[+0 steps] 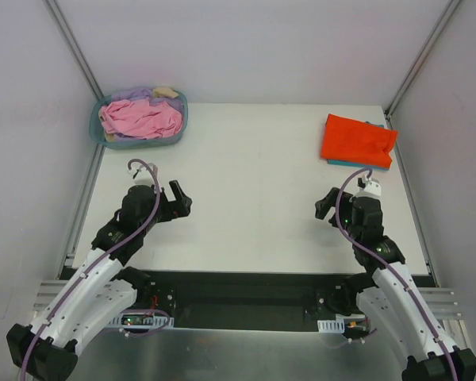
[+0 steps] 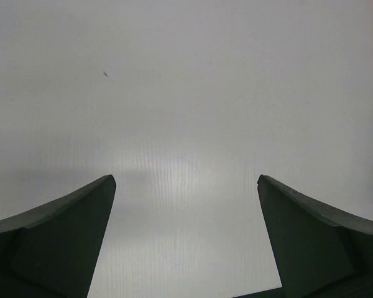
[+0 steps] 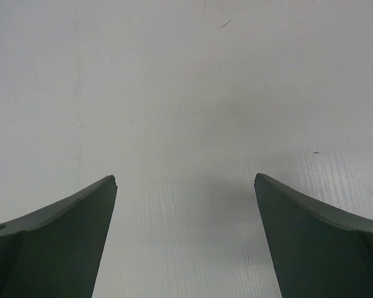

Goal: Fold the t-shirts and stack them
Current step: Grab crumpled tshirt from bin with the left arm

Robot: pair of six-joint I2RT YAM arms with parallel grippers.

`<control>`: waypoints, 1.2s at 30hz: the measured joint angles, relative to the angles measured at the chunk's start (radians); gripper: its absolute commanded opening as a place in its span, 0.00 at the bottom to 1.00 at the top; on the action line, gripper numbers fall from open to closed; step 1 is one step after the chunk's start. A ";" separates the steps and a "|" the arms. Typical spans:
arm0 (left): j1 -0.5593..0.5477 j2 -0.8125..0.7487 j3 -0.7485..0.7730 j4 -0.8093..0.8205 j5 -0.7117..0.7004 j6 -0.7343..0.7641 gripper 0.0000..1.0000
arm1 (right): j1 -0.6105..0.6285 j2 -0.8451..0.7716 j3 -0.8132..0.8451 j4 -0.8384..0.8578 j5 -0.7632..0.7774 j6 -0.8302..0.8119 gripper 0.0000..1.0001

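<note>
Left gripper (image 1: 182, 200) and right gripper (image 1: 324, 206) hovering, jaws released and empty, pink shirt (image 1: 140, 117) lying crumpled in basket (image 1: 94, 127), orange shirt (image 1: 355, 140) sitting folded on blue shirt (image 1: 366, 164)

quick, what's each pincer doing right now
The left pincer is open, holding nothing.
The right pincer is open, holding nothing.
</note>
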State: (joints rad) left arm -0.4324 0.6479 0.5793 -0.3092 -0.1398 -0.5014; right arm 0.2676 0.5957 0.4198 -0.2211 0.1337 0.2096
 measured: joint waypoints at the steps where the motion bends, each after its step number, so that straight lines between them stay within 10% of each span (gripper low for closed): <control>1: 0.000 0.015 0.000 0.000 0.000 -0.003 0.99 | 0.000 -0.012 0.000 0.000 0.000 0.000 0.97; 19: 0.066 0.278 0.190 0.013 -0.278 -0.057 0.99 | 0.002 -0.020 0.000 0.002 -0.011 -0.001 0.97; 36: 0.317 1.332 1.143 0.065 -0.180 0.120 0.99 | 0.002 -0.022 -0.024 0.060 -0.016 -0.004 0.97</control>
State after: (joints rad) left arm -0.1154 1.9804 1.7226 -0.2440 -0.3199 -0.3813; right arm 0.2691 0.5739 0.3962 -0.1608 0.1181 0.2054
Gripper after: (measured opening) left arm 0.993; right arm 0.969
